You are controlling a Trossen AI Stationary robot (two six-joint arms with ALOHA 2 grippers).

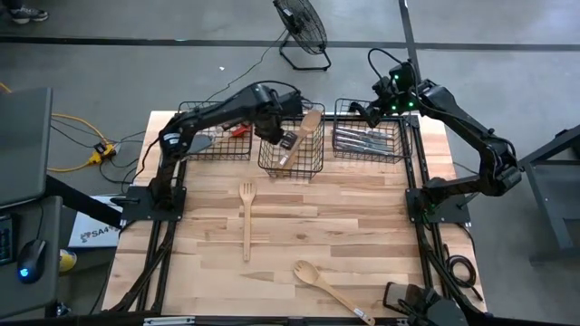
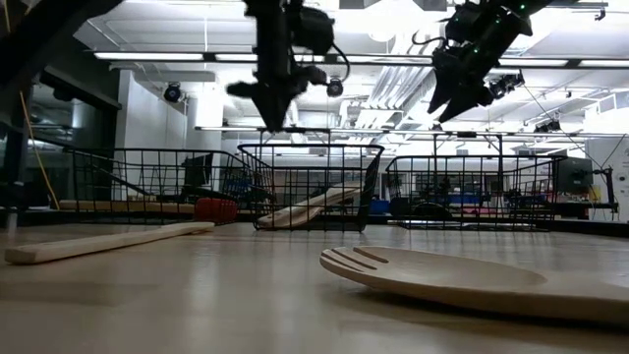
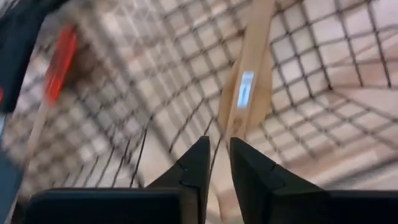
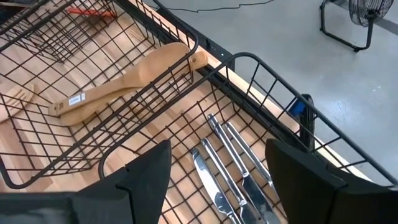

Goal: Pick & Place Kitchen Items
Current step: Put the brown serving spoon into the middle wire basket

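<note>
Two pincers | left pincer (image 3: 217, 165) nearly together, empty, over wooden spatula (image 3: 249, 93) | right pincer (image 4: 217, 180) wide apart, empty

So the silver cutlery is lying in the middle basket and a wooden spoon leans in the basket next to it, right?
Not quite. The high view shows the silver cutlery in the right basket, not the middle one. The wooden spoon is what leans in the middle basket, next to it.
</note>
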